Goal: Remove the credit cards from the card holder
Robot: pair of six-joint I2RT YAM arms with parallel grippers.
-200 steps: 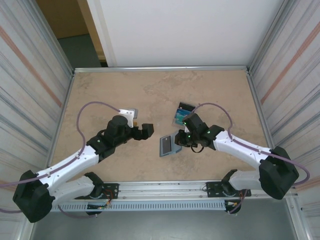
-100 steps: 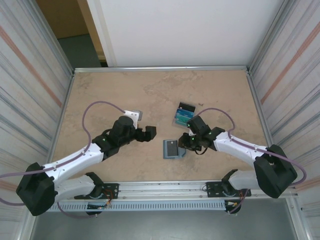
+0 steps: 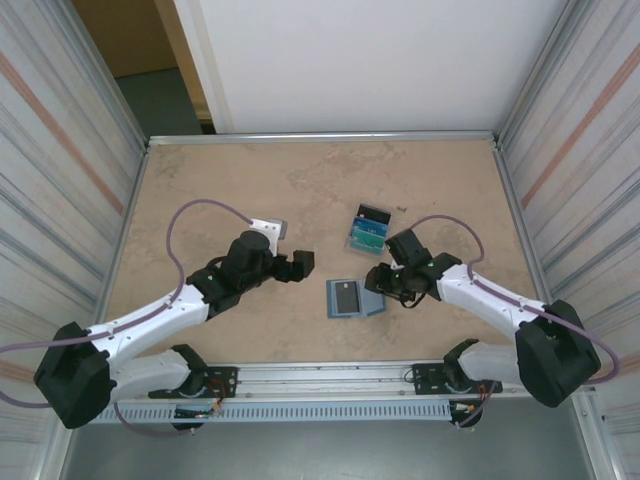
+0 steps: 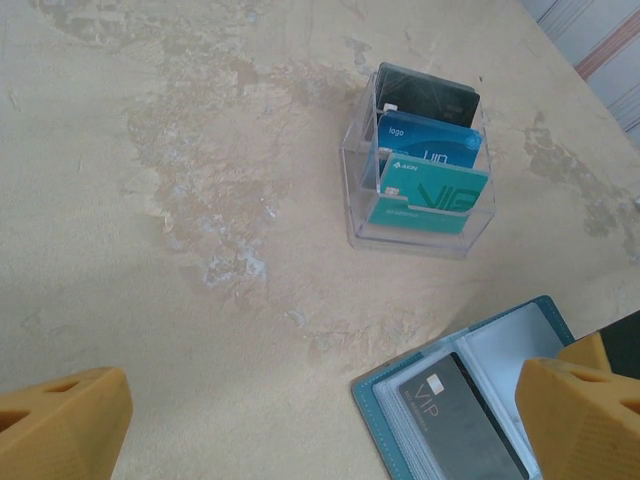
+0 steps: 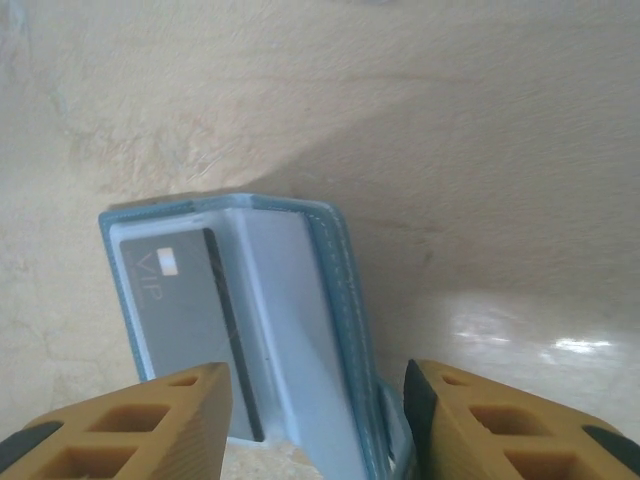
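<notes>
1. The small slate-blue bifold card holder [image 3: 362, 306] lies open on the mottled beige desk [image 3: 220, 190], towards the near edge and a little right of centre, with its paler inner side up.
2. A dark grey card [image 5: 175, 300] marked "VIP" sits in one of its pockets. The panel beside it shows a pale, clear sleeve.
3. My right gripper [image 5: 315, 425] hangs low over the card holder with its jaws apart. The pale panel's near end lies between the orange fingers [image 5: 140, 420] — I can't tell whether either one touches it.
4. My left gripper [image 3: 300, 265] is spread wide and holds nothing, just left of the card holder over bare desk.
5. Beyond the card holder, and apart from it, stands a clear plastic stand [image 4: 415, 232]. It holds three cards upright in tiers — a teal card [image 4: 430, 195] in front, a blue card [image 4: 430, 150] behind it and a black card [image 4: 425, 95] at the back.
</notes>
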